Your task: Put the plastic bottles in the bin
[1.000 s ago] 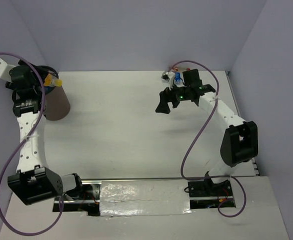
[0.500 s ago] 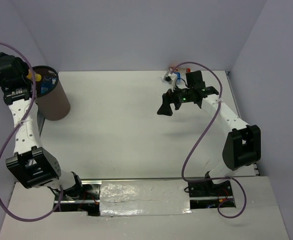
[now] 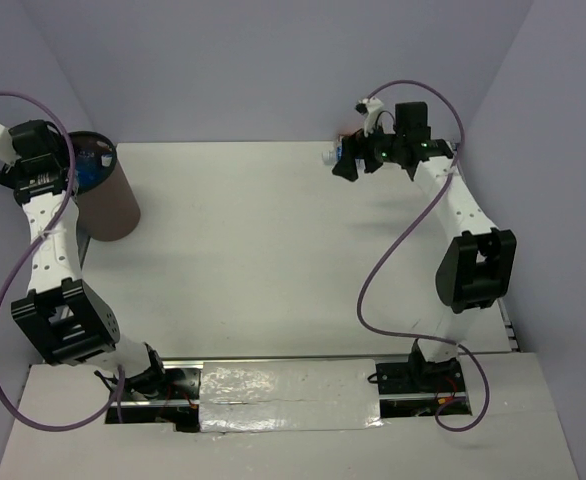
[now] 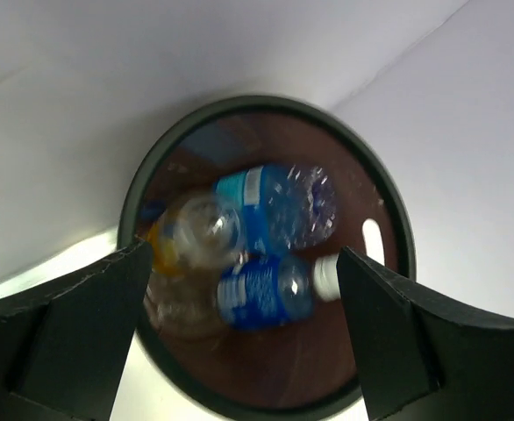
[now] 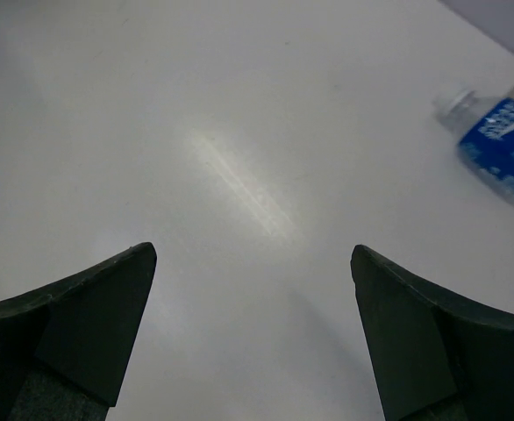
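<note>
Far L: the L gripper is hovering right over the bin, jaws spread wide w/ nothing btwn them. Looking down past them, several bottles are lying inside the bin, incl. a blue-labelled bottle and an orange-labelled bottle, so that arm isn't carrying anything atm. Far R: the R gripper is hanging over the bare table, jaws also wide apart & empty. The loose bottle, blue label, is lying on its side near the table's far R corner. In the wrist view it's sitting off to the R of the jaws and a bit ahead, not btwn the fingers. Its cap is pointing up-L and the body is running down-R out of frame, so the long axis is lying diagonal to the jaw line. The R arm is clearly the nearer one; the L arm is sitting well apart, over at the bin. Next move is prob. calling for a shift R/fwd plus a wrist turn, so the fingers are straddling the body across its axis.
</note>
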### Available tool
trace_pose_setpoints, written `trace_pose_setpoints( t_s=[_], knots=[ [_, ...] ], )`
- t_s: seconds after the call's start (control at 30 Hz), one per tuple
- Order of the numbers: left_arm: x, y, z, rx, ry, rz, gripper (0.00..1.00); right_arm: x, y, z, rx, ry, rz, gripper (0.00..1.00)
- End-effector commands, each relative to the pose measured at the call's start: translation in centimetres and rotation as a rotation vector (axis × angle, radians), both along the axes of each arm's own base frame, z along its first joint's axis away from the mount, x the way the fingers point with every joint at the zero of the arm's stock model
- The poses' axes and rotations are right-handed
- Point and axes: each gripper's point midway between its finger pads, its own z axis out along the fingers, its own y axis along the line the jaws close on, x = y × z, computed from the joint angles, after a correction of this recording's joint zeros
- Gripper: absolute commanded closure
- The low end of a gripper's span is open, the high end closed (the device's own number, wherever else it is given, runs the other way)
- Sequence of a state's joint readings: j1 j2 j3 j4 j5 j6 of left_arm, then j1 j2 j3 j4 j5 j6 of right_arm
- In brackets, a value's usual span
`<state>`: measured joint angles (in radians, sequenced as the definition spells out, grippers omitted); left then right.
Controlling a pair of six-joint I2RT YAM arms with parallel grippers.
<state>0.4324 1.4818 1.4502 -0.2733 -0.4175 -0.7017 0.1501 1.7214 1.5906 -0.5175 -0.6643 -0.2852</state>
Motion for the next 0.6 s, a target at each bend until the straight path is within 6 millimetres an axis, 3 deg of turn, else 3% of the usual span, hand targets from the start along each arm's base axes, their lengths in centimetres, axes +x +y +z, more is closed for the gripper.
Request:
trace_pose_setpoints(
  t_s=[0.0,0.17,0.2,0.23,0.27,0.3,0.37,0.47,0.57],
  knots=[
    [-1.3,-1.1,2.7,-0.078,-0.059,0.033,0.01,3.8,-3.0,1.2,-0.025,-0.018,-0.139,0.00],
    [-2.5,-5.0,2.3,-0.144,-0.023,-0.086,0.01,8.5,-6.0,0.0,-0.274,-0.160,-0.103,0.00],
    [-2.8,-6.6,3.5,-0.137,-0.057,-0.154,0.01,9.3,-7.0,-0.9,-0.346,-0.169,-0.114,0.00],
    [-2.7,-7.9,2.5,-0.139,-0.038,-0.232,0.01,10.7,-7.6,-1.6,-0.394,-0.188,-0.103,0.00],
    [-2.3,-11.0,4.6,-0.137,-0.121,-0.409,0.01,11.6,-8.0,-2.0,-0.468,-0.229,-0.062,0.00],
    [-2.2,-12.7,4.9,-0.137,-0.144,-0.507,0.01,12.0,-8.6,-2.9,-0.514,-0.224,-0.042,0.00],
    [-2.6,-16.8,4.1,-0.191,-0.160,-0.707,0.01,13.9,-9.6,-4.1,-0.616,-0.268,0.007,0.00],
    [-4.5,-21.8,4.7,-0.198,-0.170,-0.866,0.01,15.8,-10.5,-6.0,-0.706,-0.323,0.063,0.00],
    [-6.6,-24.9,4.3,-0.224,-0.164,-0.948,0.01,17.4,-11.0,-8.1,-0.783,-0.361,0.112,0.00]
  ],
)
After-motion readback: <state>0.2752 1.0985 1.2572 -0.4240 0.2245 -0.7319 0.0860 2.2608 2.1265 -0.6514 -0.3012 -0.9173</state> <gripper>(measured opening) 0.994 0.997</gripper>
